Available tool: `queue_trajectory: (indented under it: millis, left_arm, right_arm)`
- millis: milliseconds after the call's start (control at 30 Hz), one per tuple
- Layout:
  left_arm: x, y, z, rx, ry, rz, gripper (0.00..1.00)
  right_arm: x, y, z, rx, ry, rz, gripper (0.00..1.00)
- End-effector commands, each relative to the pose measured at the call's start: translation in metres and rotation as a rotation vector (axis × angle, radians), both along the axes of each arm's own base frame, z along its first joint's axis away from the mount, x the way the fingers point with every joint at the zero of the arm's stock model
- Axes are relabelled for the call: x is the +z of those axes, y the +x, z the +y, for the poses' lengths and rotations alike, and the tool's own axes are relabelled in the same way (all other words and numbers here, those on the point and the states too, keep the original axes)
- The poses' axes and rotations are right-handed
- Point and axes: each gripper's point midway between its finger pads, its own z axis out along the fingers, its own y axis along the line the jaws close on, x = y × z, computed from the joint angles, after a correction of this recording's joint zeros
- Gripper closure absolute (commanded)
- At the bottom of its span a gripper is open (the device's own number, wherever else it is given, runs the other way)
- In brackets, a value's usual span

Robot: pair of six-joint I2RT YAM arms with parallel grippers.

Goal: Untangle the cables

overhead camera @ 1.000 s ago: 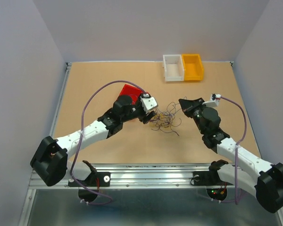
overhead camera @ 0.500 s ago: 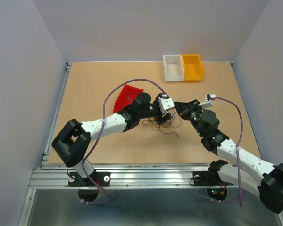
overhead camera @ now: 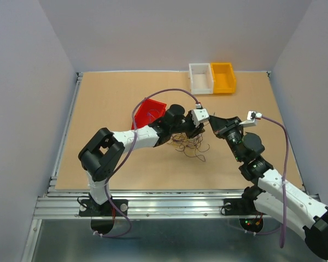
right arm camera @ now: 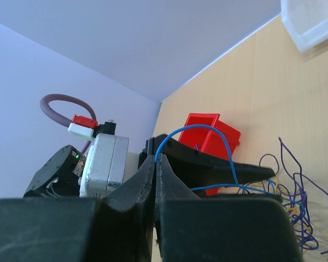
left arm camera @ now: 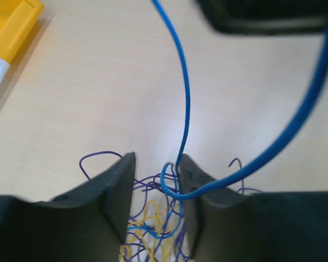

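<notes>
The cables [overhead camera: 190, 144] lie as a loose clump of purple, yellow and dark wires on the table's middle. My right gripper [overhead camera: 213, 121] is just right of the clump and is shut on one blue wire [right arm camera: 199, 131], which arcs from its fingertips [right arm camera: 156, 156] down to the clump [right arm camera: 295, 202]. My left gripper [overhead camera: 198, 130] is open above the clump, close to the right gripper. In the left wrist view the same blue wire [left arm camera: 181, 71] runs down and hooks against the right finger [left arm camera: 194, 180]. Purple and yellow wires [left arm camera: 153, 218] lie between the fingers.
A red bin [overhead camera: 148, 113] lies tilted just behind the left arm and shows in the right wrist view [right arm camera: 213, 136]. A white bin [overhead camera: 200, 78] and a yellow bin [overhead camera: 223, 77] stand at the table's far edge. The two grippers nearly touch.
My left arm has swung right, from beside the red bin to over the clump and up to the right gripper. The right gripper has stayed about in place.
</notes>
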Motion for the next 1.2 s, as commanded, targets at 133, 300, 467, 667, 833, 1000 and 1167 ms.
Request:
queue_trajectory:
  millis: [133, 300, 467, 667, 833, 1000, 1167]
  left_arm:
    - [0.061, -0.004, -0.011, -0.030, -0.137, -0.053, 1.00]
    - [0.078, -0.013, -0.002, -0.059, -0.165, -0.053, 1.00]
    - [0.124, -0.015, 0.022, -0.039, -0.246, -0.026, 1.00]
    - [0.170, -0.019, 0.054, -0.037, -0.337, 0.012, 1.00]
    - [0.199, -0.017, 0.084, -0.028, -0.393, 0.022, 1.00]
    - [0.223, 0.003, 0.122, 0.124, -0.405, -0.034, 1.00]
    - [0.225, 0.034, 0.188, 0.398, -0.420, -0.116, 1.00]
  right_arm:
    - [0.007, -0.004, -0.012, -0.050, 0.024, -0.041, 0.99]
    - [-0.006, -0.003, -0.022, -0.103, -0.010, -0.023, 0.86]
    - [-0.024, -0.002, -0.023, -0.106, -0.143, -0.064, 0.39]
    - [-0.034, -0.013, 0.025, 0.161, -0.293, -0.196, 0.12]
    - [-0.058, -0.007, 0.063, 0.330, -0.341, -0.153, 0.11]
    - [-0.086, 0.008, 0.076, 0.365, -0.367, -0.066, 0.11]
    - [-0.083, 0.006, 0.073, 0.357, -0.378, -0.085, 0.12]
